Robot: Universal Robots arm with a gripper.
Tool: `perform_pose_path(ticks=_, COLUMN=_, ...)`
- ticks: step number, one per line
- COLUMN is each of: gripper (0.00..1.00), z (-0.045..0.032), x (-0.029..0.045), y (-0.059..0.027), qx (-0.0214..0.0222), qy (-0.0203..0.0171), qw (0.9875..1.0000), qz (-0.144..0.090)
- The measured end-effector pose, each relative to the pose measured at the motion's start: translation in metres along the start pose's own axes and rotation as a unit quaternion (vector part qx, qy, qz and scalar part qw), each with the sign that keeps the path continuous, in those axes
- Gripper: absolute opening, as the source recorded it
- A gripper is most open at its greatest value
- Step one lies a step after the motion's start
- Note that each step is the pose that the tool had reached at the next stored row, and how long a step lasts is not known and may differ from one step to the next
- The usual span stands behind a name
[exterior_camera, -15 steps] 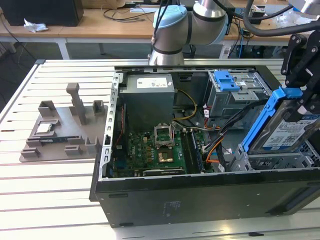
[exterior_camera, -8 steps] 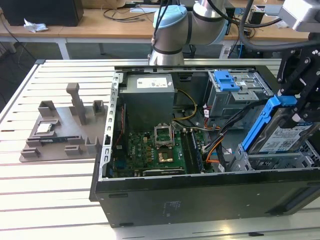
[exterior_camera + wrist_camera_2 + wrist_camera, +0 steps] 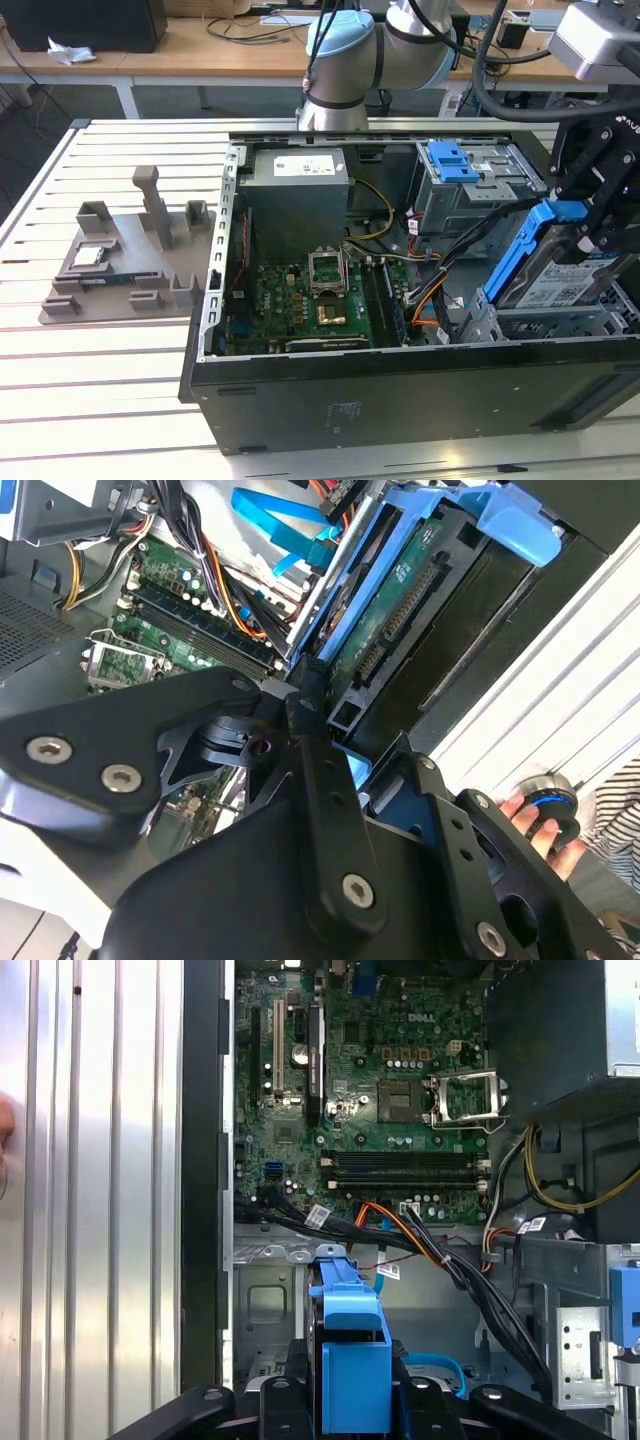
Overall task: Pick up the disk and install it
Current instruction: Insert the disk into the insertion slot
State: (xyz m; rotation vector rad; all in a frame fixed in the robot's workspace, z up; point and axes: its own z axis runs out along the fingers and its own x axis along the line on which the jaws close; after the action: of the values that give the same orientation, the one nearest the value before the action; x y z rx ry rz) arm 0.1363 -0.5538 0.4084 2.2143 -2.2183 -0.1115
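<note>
The disk point(image 3: 560, 270), silvery with a blue rail frame, hangs tilted over the drive bay at the open computer case's point(image 3: 400, 400) corner on the exterior view's right. My gripper point(image 3: 592, 222) is shut on its upper blue end. In the first wrist view the blue frame point(image 3: 350, 1335) sits between my black fingers point(image 3: 410, 1390), above the grey bay floor. The second wrist view shows the disk's green circuit underside point(image 3: 395, 605) and the blue frame point(image 3: 500, 520) beyond my gripper's linkage.
Inside the case are a grey power-supply box point(image 3: 297, 195), a green motherboard point(image 3: 310, 300), orange and black cables point(image 3: 430, 300) and a drive cage with a blue latch point(image 3: 455, 165). A grey fixture tray point(image 3: 120, 260) lies on the slatted table. A person's hand point(image 3: 530, 815) holds a round device.
</note>
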Motion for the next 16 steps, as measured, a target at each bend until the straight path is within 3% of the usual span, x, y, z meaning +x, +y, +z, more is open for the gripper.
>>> perform_pose_path(ticks=2, gripper=0.38, z=0.0000, x=0.0000, y=0.0000, qx=0.0000, qy=0.0000, qw=1.0000, qz=0.000)
perform_pose_path(ticks=3, gripper=0.44, z=0.0001, x=0.0000, y=0.0000, qx=0.0000, qy=0.0000, qw=1.0000, qz=0.000)
perform_pose_path(ticks=12, gripper=0.44, z=0.0000, x=0.0000, y=0.0000, qx=0.0000, qy=0.0001, qw=1.0000, qz=0.000)
perform_pose_path(ticks=13, gripper=0.42, z=0.0001, x=0.0000, y=0.0000, qx=0.0000, qy=0.0001, qw=1.0000, qz=0.000)
perform_pose_path(ticks=16, gripper=0.24, z=0.0000, x=0.0000, y=0.0000, qx=0.0000, qy=0.0001, qw=1.0000, qz=0.000)
